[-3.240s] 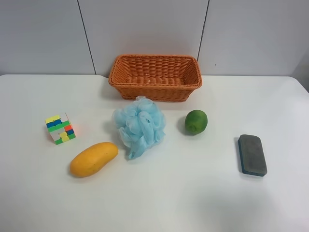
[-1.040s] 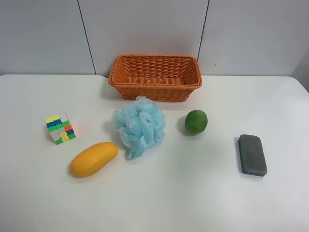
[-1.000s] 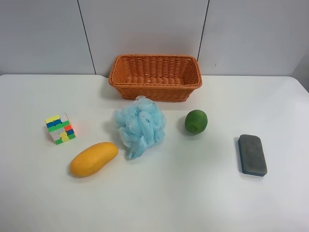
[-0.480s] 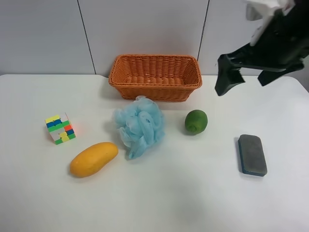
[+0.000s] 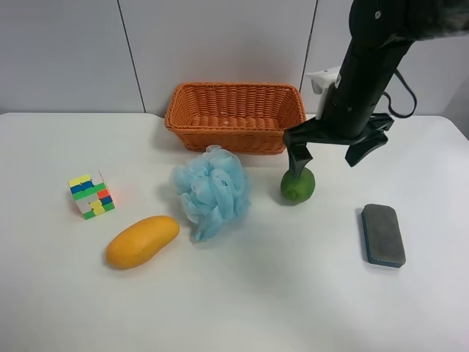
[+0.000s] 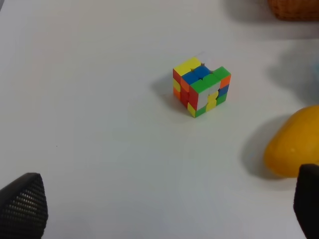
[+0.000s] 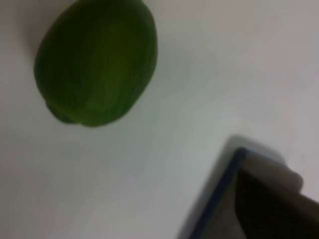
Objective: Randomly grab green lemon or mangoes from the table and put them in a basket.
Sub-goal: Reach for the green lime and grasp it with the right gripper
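The green lemon sits on the white table in front of the basket's right end. The right wrist view shows it close up. The orange wicker basket stands at the back and looks empty. The yellow-orange mango lies at the front left, and its end also shows in the left wrist view. My right gripper is open just above the lemon, with one finger over its top. My left gripper is open and empty, high over the table.
A light-blue bath pouf lies between the mango and the lemon. A colourful puzzle cube stands at the left and also shows in the left wrist view. A grey-and-blue sponge lies at the right, close to the lemon.
The right arm came into view from the upper right and dropped down and left to just above the green lemon. The fruits and other objects have not moved.
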Controlling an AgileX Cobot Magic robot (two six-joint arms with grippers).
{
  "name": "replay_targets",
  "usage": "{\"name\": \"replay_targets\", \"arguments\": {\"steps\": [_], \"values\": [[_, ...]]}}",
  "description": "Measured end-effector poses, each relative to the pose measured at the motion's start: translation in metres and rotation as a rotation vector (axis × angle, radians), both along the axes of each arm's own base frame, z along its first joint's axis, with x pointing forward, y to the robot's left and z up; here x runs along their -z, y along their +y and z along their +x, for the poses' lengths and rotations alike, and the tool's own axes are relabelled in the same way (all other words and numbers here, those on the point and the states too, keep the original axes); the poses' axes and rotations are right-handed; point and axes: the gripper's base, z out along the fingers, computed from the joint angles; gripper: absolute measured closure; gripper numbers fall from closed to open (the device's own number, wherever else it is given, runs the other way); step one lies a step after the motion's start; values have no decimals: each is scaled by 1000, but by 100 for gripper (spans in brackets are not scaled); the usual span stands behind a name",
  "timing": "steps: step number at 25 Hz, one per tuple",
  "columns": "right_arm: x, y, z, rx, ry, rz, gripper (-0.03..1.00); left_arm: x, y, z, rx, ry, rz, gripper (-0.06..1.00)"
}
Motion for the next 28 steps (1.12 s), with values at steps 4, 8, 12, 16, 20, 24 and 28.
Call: {"name": "replay_targets", "arguments": {"steps": [4,8,12,16,20,24,28], "values": [[24,5,12,6,-13,5,-2,0,0,0,0,0,0,-5],[45,9,23,9,-37,14,-2,0,0,0,0,0,0,-5],[61,12,31,11,-64,25,-2,0,0,0,0,0,0,-5],[72,14,36,14,-80,34,-2,0,0,0,0,0,0,-5],[73,15,38,18,-105,48,-2,0,0,0,0,0,0,-5],[74,15,38,18,-101,47,-2,0,0,0,0,0,0,-5],[81,15,36,17,-58,30,-2,0,0,0,0,0,0,-5]]}}
